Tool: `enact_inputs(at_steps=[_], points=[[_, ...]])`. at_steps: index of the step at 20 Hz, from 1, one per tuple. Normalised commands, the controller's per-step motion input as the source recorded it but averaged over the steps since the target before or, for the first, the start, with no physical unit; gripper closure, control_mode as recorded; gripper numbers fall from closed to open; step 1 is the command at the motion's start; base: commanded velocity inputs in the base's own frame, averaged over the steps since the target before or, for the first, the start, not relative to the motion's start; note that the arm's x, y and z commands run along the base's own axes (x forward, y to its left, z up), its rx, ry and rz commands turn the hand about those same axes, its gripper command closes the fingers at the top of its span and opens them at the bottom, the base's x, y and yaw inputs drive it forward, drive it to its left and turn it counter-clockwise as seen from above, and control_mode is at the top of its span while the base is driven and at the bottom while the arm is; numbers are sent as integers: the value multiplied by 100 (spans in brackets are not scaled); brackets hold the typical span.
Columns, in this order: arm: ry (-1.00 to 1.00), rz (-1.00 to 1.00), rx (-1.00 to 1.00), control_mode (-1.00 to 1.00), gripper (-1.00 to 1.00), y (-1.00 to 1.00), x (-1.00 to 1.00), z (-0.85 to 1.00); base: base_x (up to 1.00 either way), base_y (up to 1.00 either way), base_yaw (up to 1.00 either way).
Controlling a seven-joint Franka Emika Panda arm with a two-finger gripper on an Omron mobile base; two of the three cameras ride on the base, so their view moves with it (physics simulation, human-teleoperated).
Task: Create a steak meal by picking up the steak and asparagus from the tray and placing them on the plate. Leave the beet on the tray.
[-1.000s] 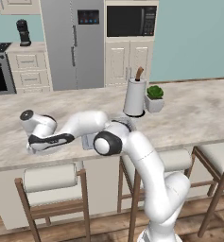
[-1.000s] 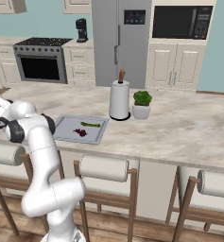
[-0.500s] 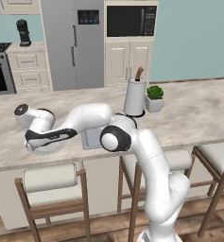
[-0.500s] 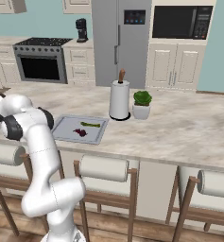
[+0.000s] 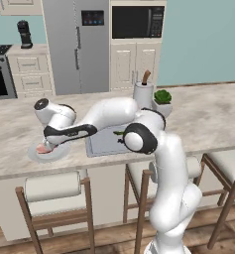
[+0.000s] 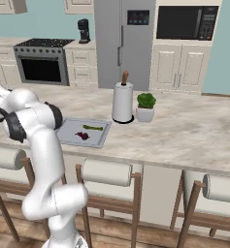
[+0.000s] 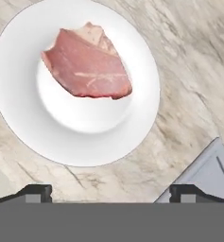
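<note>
Resting on the round white plate (image 7: 33,118), the pink steak (image 7: 87,64) lies free of the gripper (image 7: 111,191), whose fingertips stand wide apart with nothing between them.
The right base view shows the flat grey rimmed tray (image 6: 68,127) bearing the thin green asparagus (image 6: 92,128) and dark red beet (image 6: 82,136); the hand view adds the steak's pale fatty edge and the marbled counter (image 7: 193,71).

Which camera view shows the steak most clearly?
The hand view: the steak lies whole on the plate, seen from above. The left base view shows a small pink part of it beside the gripper. The right base view does not help.
</note>
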Motion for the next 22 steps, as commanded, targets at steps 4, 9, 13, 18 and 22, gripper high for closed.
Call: enact_inputs(at_steps=[4, 9, 13, 18, 22], points=[[0, -6, 13, -100, -100, -100, 0, 31, 0, 0, 0], [5, -4, 11, -100, -100, -100, 0, 21, 0, 0, 0], [10, -1, 7, -100, -100, -100, 0, 11, 0, 0, 0], [9, 0, 1, -100, -100, -100, 0, 12, 0, 0, 0], [9, 0, 0, -100, -100, -100, 3, 13, 0, 0, 0]])
